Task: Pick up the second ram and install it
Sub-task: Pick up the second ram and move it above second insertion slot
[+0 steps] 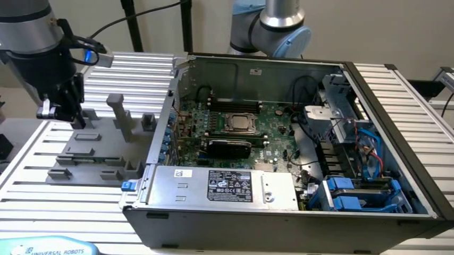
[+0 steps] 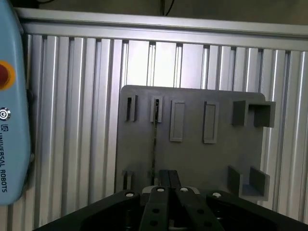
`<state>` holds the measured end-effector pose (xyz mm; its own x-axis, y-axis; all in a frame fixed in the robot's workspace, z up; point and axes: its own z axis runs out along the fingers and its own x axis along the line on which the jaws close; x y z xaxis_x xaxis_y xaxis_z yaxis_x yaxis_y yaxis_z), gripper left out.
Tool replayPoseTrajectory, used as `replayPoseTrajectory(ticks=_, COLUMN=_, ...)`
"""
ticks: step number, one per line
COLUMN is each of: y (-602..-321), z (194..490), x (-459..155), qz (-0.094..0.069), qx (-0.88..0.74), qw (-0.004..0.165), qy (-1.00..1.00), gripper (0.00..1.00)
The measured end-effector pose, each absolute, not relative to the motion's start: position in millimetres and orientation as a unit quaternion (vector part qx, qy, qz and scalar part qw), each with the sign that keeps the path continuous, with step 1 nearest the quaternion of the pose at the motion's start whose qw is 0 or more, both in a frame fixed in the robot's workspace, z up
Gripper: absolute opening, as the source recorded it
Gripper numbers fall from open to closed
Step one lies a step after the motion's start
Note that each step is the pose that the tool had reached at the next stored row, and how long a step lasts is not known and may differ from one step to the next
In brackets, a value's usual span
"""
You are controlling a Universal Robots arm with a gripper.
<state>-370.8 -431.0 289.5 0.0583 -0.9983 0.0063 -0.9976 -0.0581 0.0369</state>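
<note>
Wrist view: nearest the lens, the gripper (image 2: 166, 192) has its dark fingers pressed together with no gap showing. Just beyond them lies the grey holder (image 2: 192, 159), a flat plate with narrow slots and raised blocks at two corners. The second ram (image 2: 154, 149) is seen edge-on as a thin dark strip. It runs from just beside the fingertips to one of the far slots. I cannot tell whether the fingers touch it. The holder rests on the ribbed aluminium surface (image 2: 72, 120). A pale blue pendant (image 2: 12, 120), cut off by the frame edge, reads "UNIVERSAL ROBOTS" under a red button (image 2: 4, 76).

In the exterior view, the same lettering shows on the pendant at the near edge, toward the exterior view's left. Behind it stands the open computer case (image 1: 284, 223). Inside it, nearest, is the power supply (image 1: 280, 191) with a black label (image 1: 230, 186) whose print is too small to read. Blue drive caddies (image 1: 351, 194) sit at the exterior view's right with loose cables. Farther in lies the green motherboard (image 1: 273, 119) with its processor socket (image 1: 240, 123). To the exterior view's left, the gripper hangs over the holder's far side, near an upright grey post (image 1: 117, 114). Beyond the case, a second arm (image 1: 273, 26) is cut off at the top.
</note>
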Motion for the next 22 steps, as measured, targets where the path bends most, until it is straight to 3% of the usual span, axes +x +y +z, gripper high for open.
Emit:
replayPoseTrajectory(ticks=10, y=-435.2, z=272.1, x=-365.9, qz=-0.010, qx=0.735, qw=0.016, qy=-0.678, gripper=0.12)
replayPoseTrajectory(ticks=12, y=-436.5, z=268.5, x=-365.9, qz=-0.010, qx=0.735, qw=0.016, qy=-0.677, gripper=0.24)
replayPoseTrajectory(ticks=15, y=-437.5, z=263.1, x=-365.9, qz=-0.010, qx=0.735, qw=0.016, qy=-0.677, gripper=0.30)
replayPoseTrajectory(ticks=16, y=-437.9, z=261.3, x=-365.9, qz=-0.010, qx=0.735, qw=0.016, qy=-0.677, gripper=0.36)
replayPoseTrajectory(ticks=22, y=-438.3, z=250.3, x=-365.9, qz=-0.010, qx=0.735, qw=0.016, qy=-0.677, gripper=0.36)
